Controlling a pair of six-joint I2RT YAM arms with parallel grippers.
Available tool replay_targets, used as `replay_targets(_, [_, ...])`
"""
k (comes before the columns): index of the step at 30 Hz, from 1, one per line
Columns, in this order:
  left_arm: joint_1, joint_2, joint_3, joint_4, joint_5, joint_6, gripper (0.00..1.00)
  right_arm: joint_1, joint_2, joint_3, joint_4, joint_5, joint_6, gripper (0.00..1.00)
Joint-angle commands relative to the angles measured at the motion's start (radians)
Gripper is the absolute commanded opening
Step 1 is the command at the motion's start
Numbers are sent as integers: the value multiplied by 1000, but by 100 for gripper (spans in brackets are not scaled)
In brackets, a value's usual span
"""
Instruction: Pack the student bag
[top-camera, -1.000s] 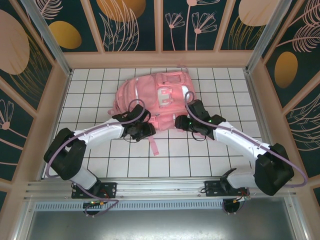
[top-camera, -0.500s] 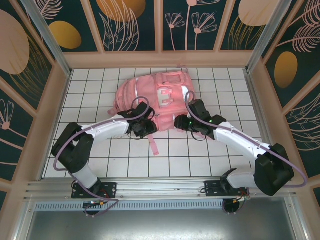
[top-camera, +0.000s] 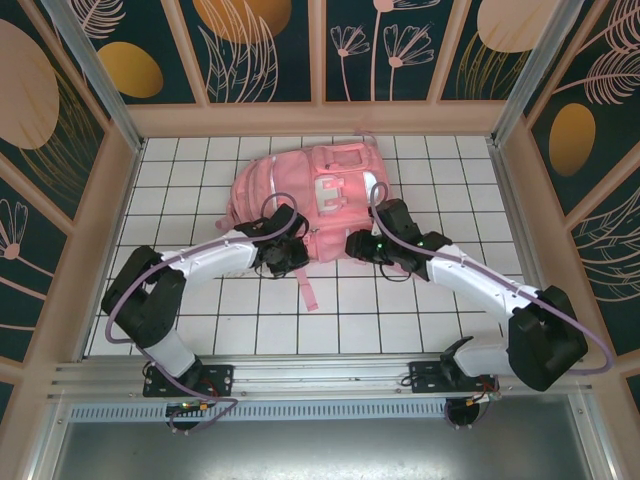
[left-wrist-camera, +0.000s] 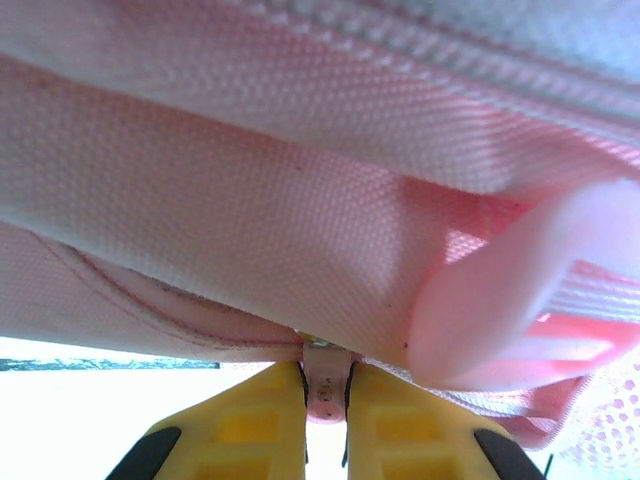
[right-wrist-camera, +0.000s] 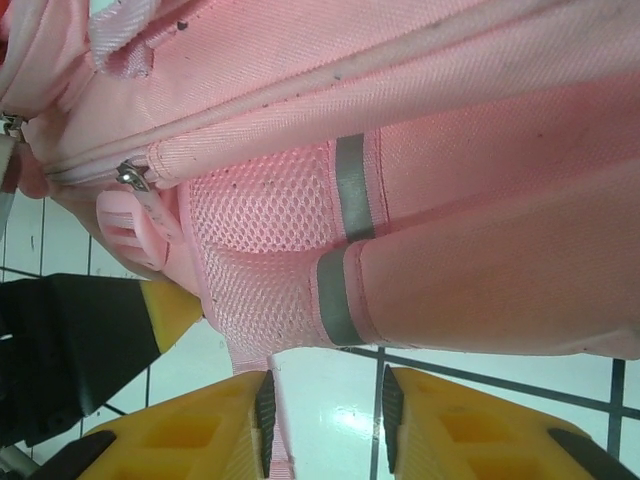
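Note:
The pink student bag (top-camera: 300, 190) lies flat on the white tiled table, its near edge toward the arms. My left gripper (top-camera: 290, 256) sits at the bag's near left edge. In the left wrist view its yellow fingers (left-wrist-camera: 258, 415) are shut on a small pink zipper pull (left-wrist-camera: 327, 378) that hangs from the bag's seam (left-wrist-camera: 200, 330). My right gripper (top-camera: 356, 243) is at the near right edge. Its jaws (right-wrist-camera: 325, 410) stand open over bare tile, just short of the mesh side pocket (right-wrist-camera: 265, 240) with grey reflective stripes (right-wrist-camera: 350, 190).
A loose pink strap (top-camera: 305, 290) trails from the bag toward the near edge, between the two grippers. A second pink zipper pull (right-wrist-camera: 128, 228) hangs by the mesh pocket. White tiles (top-camera: 400, 310) lie bare in front; wooden walls (top-camera: 320, 118) enclose the table.
The left arm pushed in toward the bag and its jaws closed on the zipper pull. The right gripper narrowed slightly and edged closer to the bag.

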Motion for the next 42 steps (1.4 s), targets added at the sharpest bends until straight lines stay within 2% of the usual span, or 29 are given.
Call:
replay_targets(1, [2, -47, -16, 32, 15, -3, 11, -6, 3, -17, 28, -31, 23, 36])
replay_targets(5, [5, -79, -31, 47, 50, 0, 9, -6, 7, -14, 41, -67, 38, 40])
replay_targets(9, [14, -103, -85, 116, 138, 8, 0, -6, 30, -28, 93, -160, 101, 52])
replay_targets(12, [19, -117, -119, 199, 217, 2, 0, -6, 50, -60, 168, -191, 208, 62])
replay_targets(14, [21, -128, -129, 247, 255, -6, 0, -6, 63, -89, 240, -208, 289, 75])
replay_targets(15, [20, -134, -128, 257, 260, -7, 0, -6, 73, -102, 278, -215, 336, 77])
replay_targets(18, [20, -147, -117, 276, 270, -7, 0, -3, 101, -145, 400, -219, 462, 78])
replay_targets(22, [21, -159, -110, 279, 265, -2, 0, 11, 154, -153, 508, -181, 538, 76])
replay_targets(30, [31, -195, -158, 246, 218, -11, 0, 17, 263, -89, 540, -28, 528, 65])
replay_targets(31, [35, -198, -170, 257, 220, -15, 0, 17, 278, -85, 542, -21, 531, 60])
replay_targets(32, [38, -203, -185, 271, 221, -21, 0, 16, 292, -85, 557, -19, 531, 52])
replay_targets(36, [50, -199, -207, 309, 229, -34, 0, 14, 335, -84, 607, -46, 543, 3])
replay_targets(37, [51, -195, -206, 311, 228, -31, 0, 15, 340, -79, 600, -45, 542, 0])
replay_targets(42, [77, -192, -213, 294, 225, 9, 0, 13, 319, -81, 556, -18, 509, 0])
